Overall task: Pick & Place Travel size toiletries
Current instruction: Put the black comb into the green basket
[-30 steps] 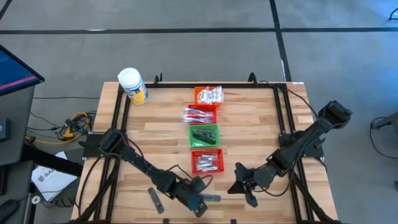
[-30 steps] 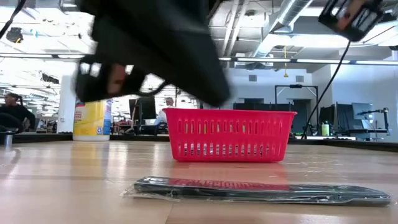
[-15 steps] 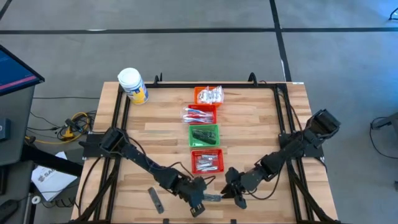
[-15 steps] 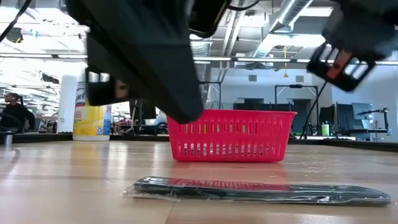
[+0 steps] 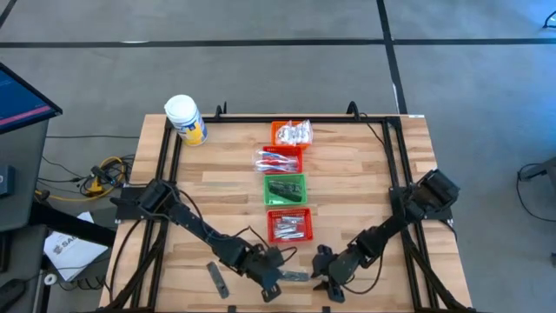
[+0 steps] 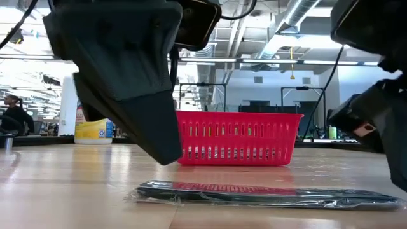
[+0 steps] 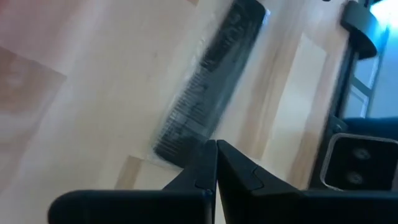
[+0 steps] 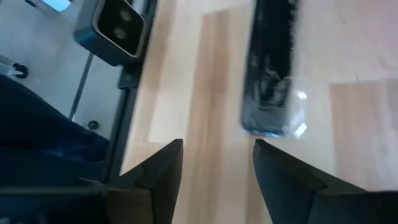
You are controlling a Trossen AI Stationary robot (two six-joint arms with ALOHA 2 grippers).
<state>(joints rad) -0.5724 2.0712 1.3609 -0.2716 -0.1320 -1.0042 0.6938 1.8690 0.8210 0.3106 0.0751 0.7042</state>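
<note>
A dark comb in a clear wrapper (image 5: 296, 276) (image 6: 267, 194) lies flat on the table near its front edge, in front of the red basket (image 6: 235, 138). My left gripper (image 5: 278, 278) (image 7: 216, 152) is shut, its tips at the comb's left end (image 7: 171, 144). My right gripper (image 5: 321, 276) (image 8: 214, 158) stands open just off the comb's right end (image 8: 268, 121), low over the table, with nothing between its fingers. A second dark strip (image 5: 215, 280) lies flat farther left. My left gripper's shut fingertips (image 7: 211, 155) slant down beside the comb's left end. Whether they touch the wrapper, I cannot tell.
A row of small baskets runs up the table's middle: red with silvery tubes (image 5: 288, 225), green (image 5: 285, 188), red with toothbrushes (image 5: 280, 159), orange with sachets (image 5: 291, 132). A white jar with a yellow label (image 5: 184, 119) stands at the far left corner.
My right gripper has come down toward the table and toward the comb's right end, and its fingers have opened. My left gripper has come down a little toward the comb's left end. The comb has not moved.
</note>
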